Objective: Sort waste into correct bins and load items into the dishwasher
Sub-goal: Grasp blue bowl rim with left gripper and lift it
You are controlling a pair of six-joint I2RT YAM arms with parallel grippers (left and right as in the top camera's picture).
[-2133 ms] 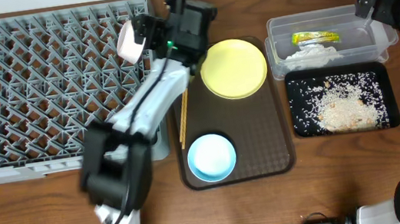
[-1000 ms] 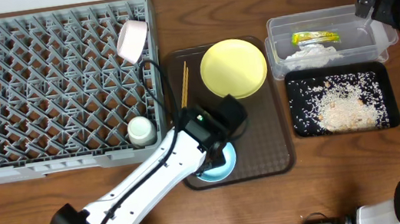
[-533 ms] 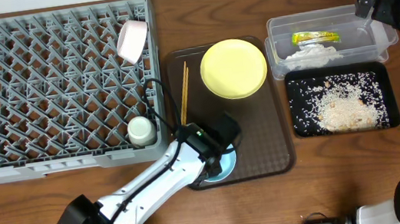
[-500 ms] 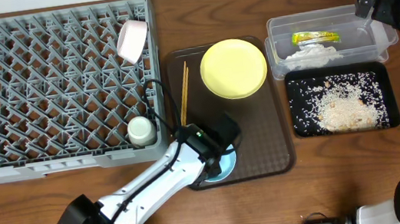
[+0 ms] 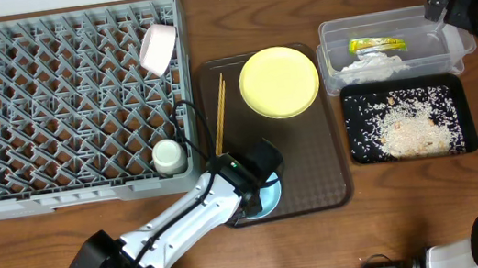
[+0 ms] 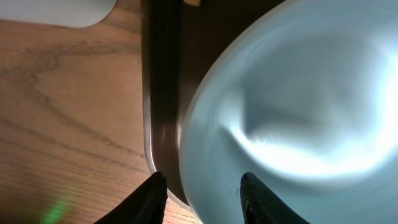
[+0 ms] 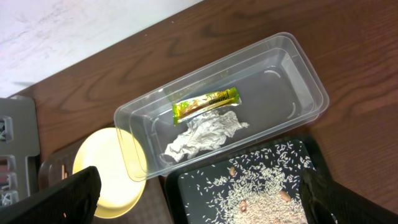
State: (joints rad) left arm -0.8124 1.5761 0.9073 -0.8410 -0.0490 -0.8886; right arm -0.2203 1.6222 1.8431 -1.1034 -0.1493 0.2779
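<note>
On brown tray (image 5: 320,188), rim of light blue bowl (image 6: 298,124) between parted left claw (image 6: 202,182).

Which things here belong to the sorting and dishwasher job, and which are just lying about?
Part of the job: blue bowl, plate, chopsticks, pink bowl, cup, rack, tub, wrapper, paper, black tray, rice.

Just lying about: brown tray, which only carries the dishes.
</note>
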